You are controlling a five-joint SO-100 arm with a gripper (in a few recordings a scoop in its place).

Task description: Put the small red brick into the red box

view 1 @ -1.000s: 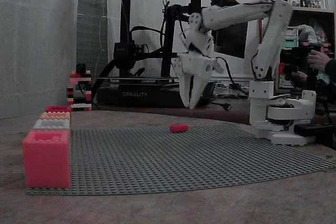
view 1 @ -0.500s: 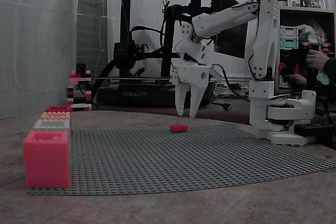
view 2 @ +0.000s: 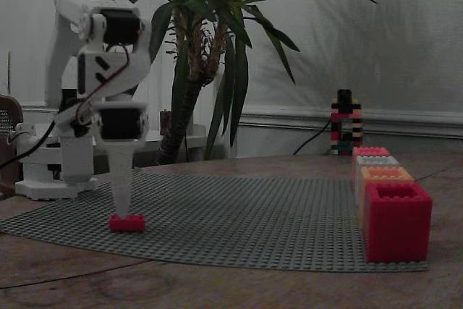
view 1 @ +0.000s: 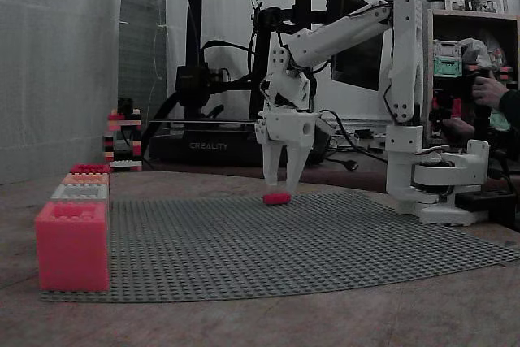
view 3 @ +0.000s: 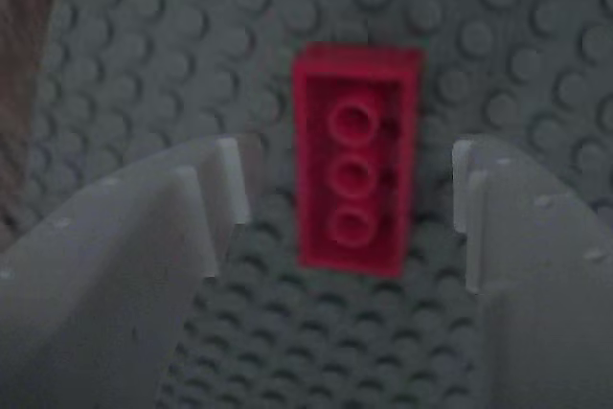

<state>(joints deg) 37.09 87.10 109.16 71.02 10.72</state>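
The small red brick (view 3: 356,168) is bright red with three hollow tubes in its upturned underside; the baseplate (view 3: 479,35) is grey, studded; the claw (view 3: 350,198) is white.

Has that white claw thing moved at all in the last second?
Yes. In a fixed view the gripper has dropped and shifted left against the black printer frame behind it; its open jaws now hang just above the small red brick.

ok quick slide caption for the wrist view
Open gripper straddling the small red brick on the grey studded baseplate, not yet closed.
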